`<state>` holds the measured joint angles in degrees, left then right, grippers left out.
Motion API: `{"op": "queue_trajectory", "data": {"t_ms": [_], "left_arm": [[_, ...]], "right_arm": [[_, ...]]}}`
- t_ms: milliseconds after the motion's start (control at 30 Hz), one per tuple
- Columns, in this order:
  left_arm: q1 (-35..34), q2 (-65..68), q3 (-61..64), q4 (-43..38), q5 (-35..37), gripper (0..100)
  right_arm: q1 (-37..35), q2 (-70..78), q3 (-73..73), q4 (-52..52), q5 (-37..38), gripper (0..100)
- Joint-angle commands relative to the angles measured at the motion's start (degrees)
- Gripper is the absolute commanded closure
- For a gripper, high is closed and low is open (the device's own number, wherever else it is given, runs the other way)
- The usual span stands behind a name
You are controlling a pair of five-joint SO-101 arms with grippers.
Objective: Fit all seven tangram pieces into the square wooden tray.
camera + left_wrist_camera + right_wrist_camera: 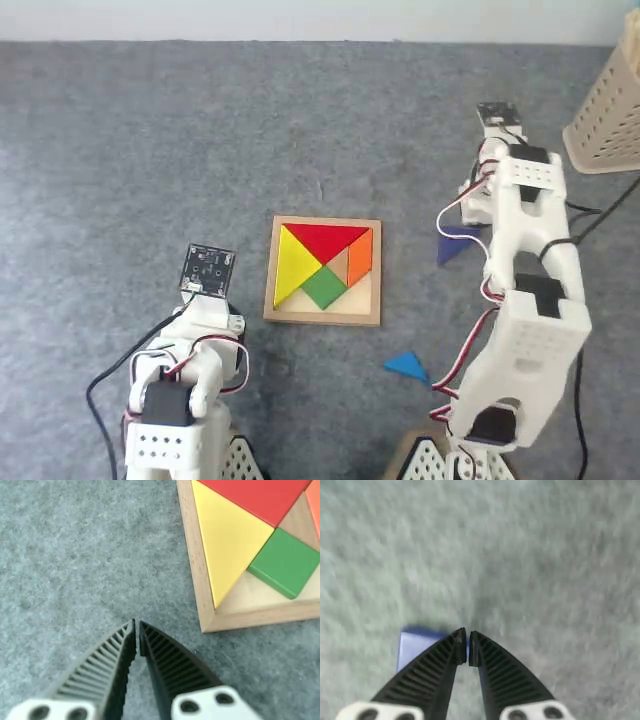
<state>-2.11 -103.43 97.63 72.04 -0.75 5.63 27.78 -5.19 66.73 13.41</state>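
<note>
Square wooden tray (322, 319) on grey carpet (150, 150), holding a red triangle (322, 240), yellow triangle (293, 265), green square (324, 288) and orange piece (360, 255)

Dark blue triangle (455, 245) and light blue triangle (408, 365): outside the tray, beyond its orange side

Left gripper (136, 626): jaws closed, empty, just off the tray's yellow corner

Right gripper (466, 634): jaws closed, gripping nothing, tips over the edge of a blue piece (417, 642)

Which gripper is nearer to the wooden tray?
Left. The left gripper is just off a corner of the wooden tray; the right gripper is over carpet beside a blue piece, farther off.
</note>
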Motion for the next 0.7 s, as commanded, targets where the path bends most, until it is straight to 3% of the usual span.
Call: {"op": "queue_trajectory", "data": {"t_ms": [0,300,667], "left_arm": [[-0.26,-1.23,-1.10,0.35,0.35,99],[-0.26,-1.23,-1.10,0.35,0.35,99],[-0.26,-1.23,-1.10,0.35,0.35,99]], "right_arm": [[0.13,-0.66,-2.90,4.00,4.84,99.2],[-0.40,-7.96,10.73,0.84,7.65,99.2],[-0.57,-35.56,36.22,-0.13,6.33,99.2]]}}
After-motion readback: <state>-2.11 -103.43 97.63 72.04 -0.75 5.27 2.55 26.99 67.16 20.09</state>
